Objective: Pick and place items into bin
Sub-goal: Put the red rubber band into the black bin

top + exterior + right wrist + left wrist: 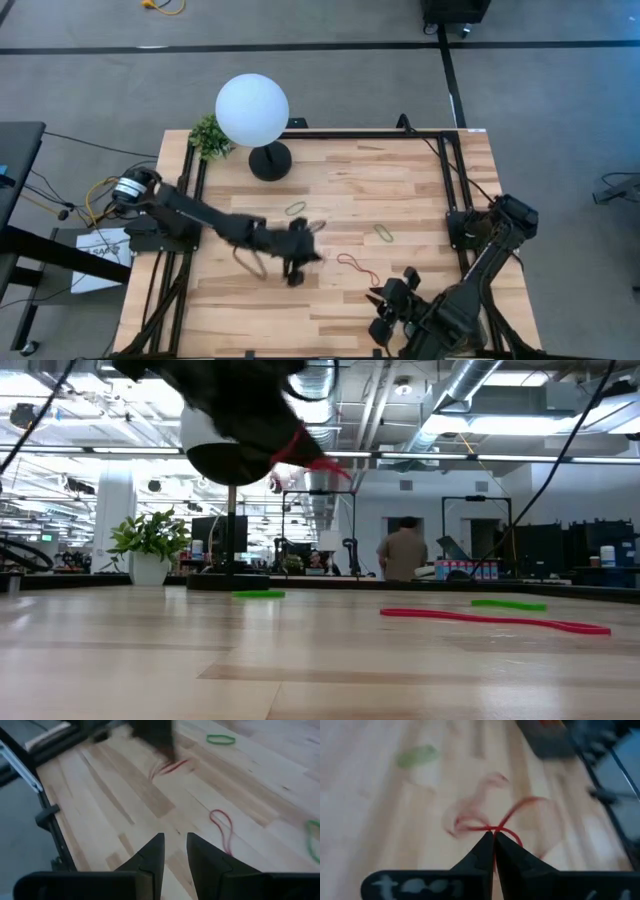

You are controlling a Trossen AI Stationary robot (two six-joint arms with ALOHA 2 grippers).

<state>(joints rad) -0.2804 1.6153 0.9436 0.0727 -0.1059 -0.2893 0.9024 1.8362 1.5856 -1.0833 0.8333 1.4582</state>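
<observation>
Left gripper (493,836): pressed together, pinching a red rubber band (512,820) at its crossing, lifted off the table (420,190) near the middle.
Held band: thin, twisted into a figure-eight, loops blurred.
Right gripper (175,847): parted, holding nothing, hovering at the table's near right edge.
Bands lying on wood: one red (357,266), twisted, just ahead of the right gripper; two green (296,209) (384,234), well apart.
Band count: two red, two green.

wooden table (420,190) carries a globe lamp (254,112), small plant (209,135), green bands (295,209) and a red band (357,267).
</observation>
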